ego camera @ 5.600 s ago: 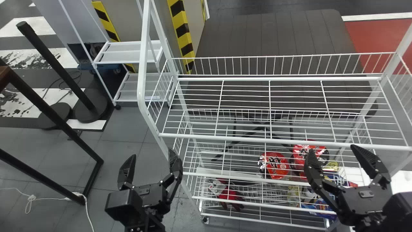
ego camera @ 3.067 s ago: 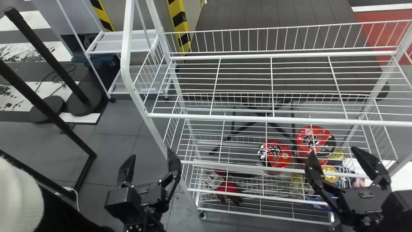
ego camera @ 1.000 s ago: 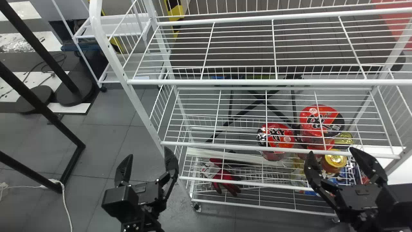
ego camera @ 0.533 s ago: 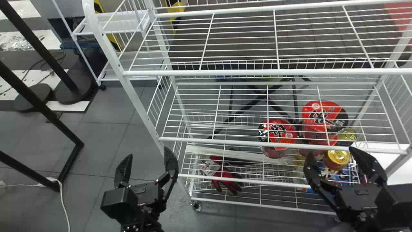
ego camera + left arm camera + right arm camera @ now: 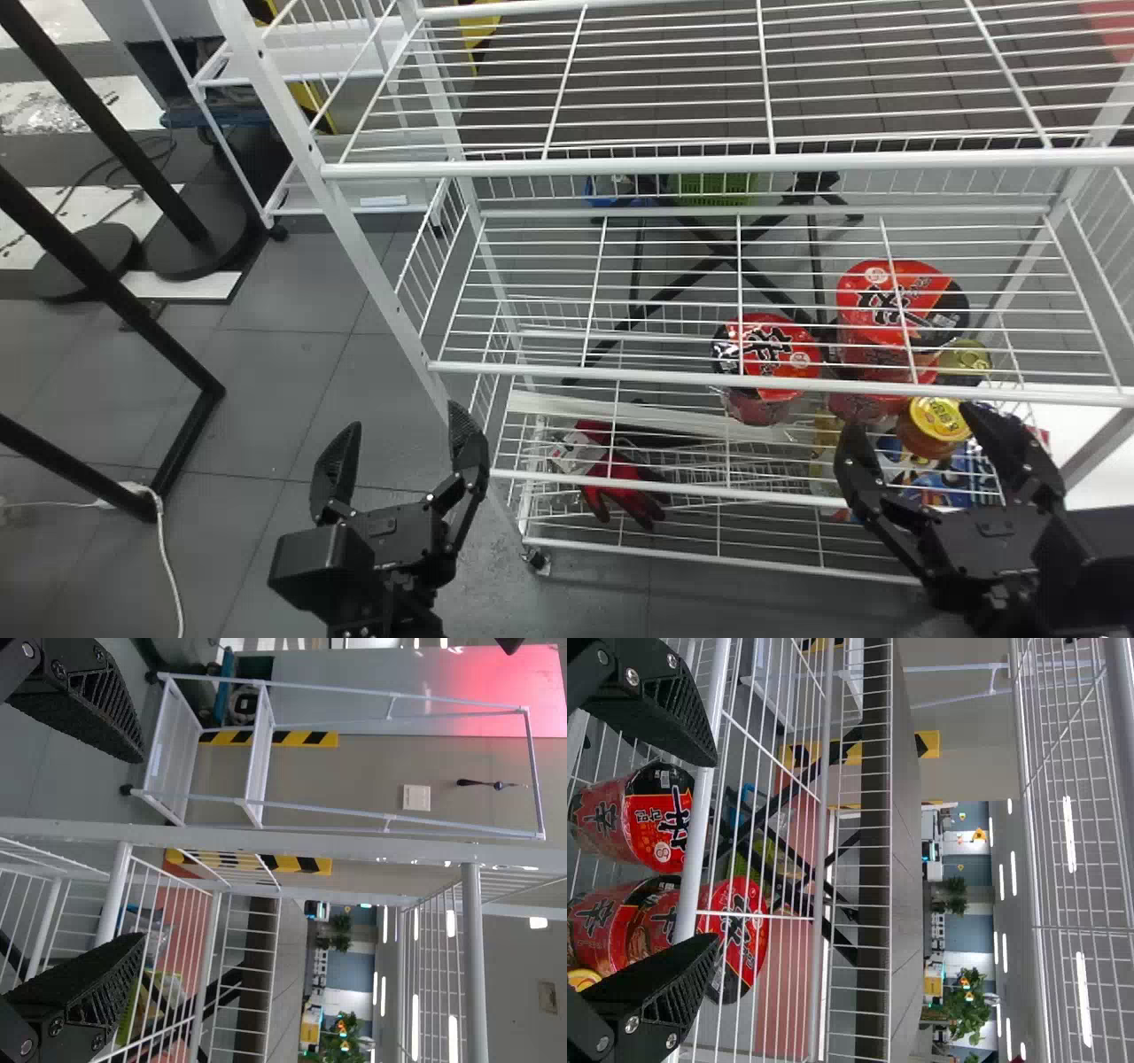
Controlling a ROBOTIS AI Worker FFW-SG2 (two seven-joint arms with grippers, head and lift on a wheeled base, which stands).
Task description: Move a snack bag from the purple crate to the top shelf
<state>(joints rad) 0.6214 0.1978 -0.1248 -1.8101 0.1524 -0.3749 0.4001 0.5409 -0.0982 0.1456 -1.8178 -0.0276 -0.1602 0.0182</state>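
Jaws stand apart on both the left gripper (image 5: 404, 418) and the right gripper (image 5: 911, 420), with a gap between the fingers of each. Left one hangs by the front left post of the white wire rack (image 5: 335, 213), open floor (image 5: 275, 416) running off to its left. Right one is before the rack's right part, below the top shelf's front rail (image 5: 620, 165); whether it touches any rail, I can't tell. Behind its fingers, low toward the right edge, lies a blue printed package (image 5: 930, 486), maybe the snack bag, though I can't be sure. Just beside that sits a yellow-lidded can (image 5: 939, 418). Under the middle wires, one red noodle cup (image 5: 769, 354) stands left of stacked noodle cups (image 5: 899, 306), a narrow gap between. Red gloves (image 5: 625, 492) lie near the lower left corner.
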